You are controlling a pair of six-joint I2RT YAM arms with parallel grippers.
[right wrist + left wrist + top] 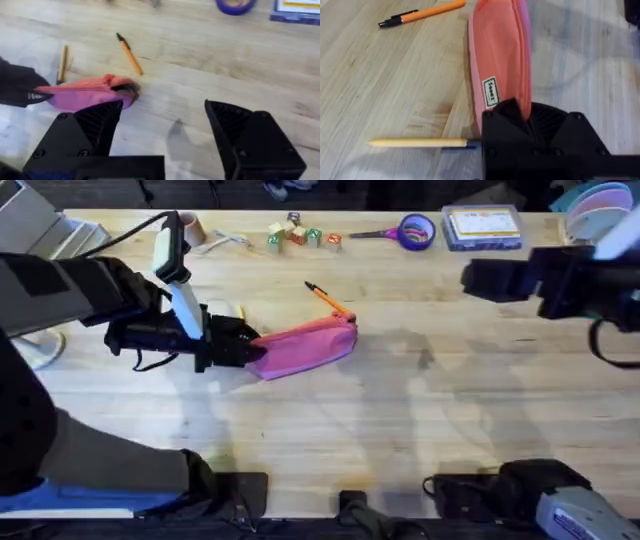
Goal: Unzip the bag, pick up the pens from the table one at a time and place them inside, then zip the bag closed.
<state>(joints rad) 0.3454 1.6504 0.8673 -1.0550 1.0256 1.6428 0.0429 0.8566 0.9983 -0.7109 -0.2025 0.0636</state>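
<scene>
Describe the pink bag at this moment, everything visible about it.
The bag is a soft pink fabric pouch, oblong, lying on the table. A small white label shows on its side near one end. The left gripper is shut on that end. Its far end gapes slightly, dark inside. The orange pen lies just beyond it.

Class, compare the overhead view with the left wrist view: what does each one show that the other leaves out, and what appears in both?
Overhead alone: the purple-handled scissors, the small toy blocks, a blue-edged box along the table's far edge, and the right arm raised off to the right side. Left wrist alone: the small printed label on the bag, and the yellowish-tan pen at full length. Both share: the pink bag, gripped at one end by the left gripper, the orange pen, and the table.
</scene>
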